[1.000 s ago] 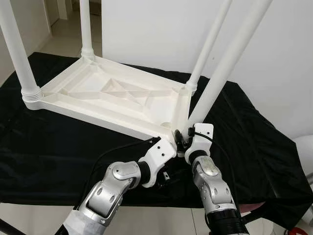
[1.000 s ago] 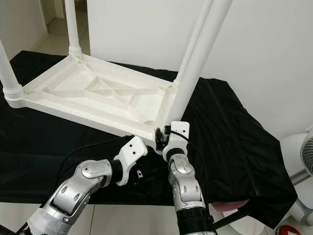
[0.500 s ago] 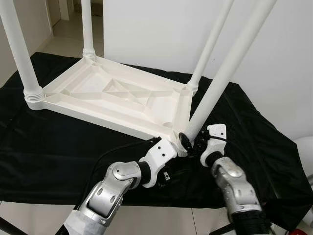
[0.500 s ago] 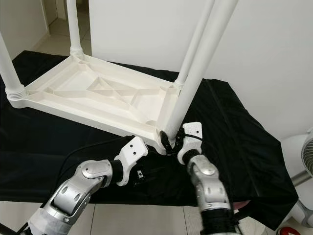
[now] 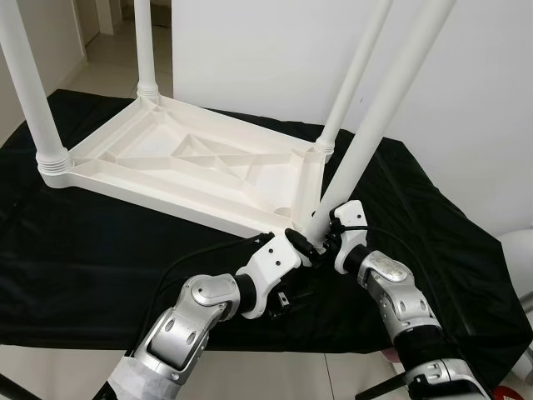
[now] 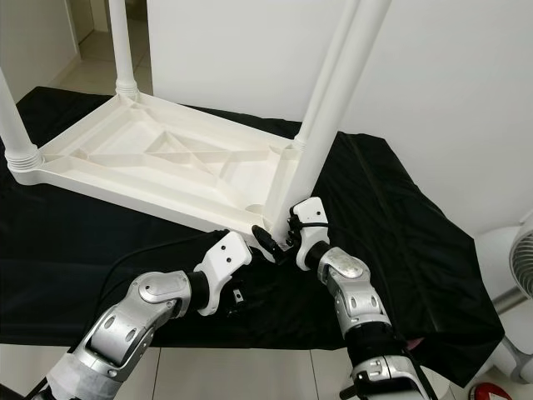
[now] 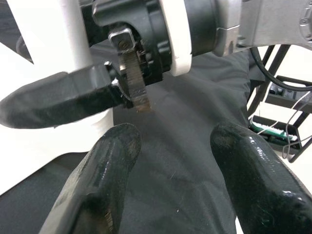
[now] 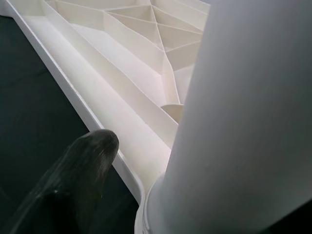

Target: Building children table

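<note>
Both arms reach forward, wrists nearly meeting. Left gripper [image 7: 168, 170] fingers spread (empty); right gripper [image 5: 312, 242] open around the leg, one finger [image 8: 73, 180] visible.

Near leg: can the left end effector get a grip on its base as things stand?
Probably not. The left end effector is open, just short of the leg base, with the right end effector's finger between. The right end effector is open around that base, so room looks tight.

Black cloth [image 5: 100, 250], white wall [image 5: 266, 50], fan [image 6: 508, 267]
</note>
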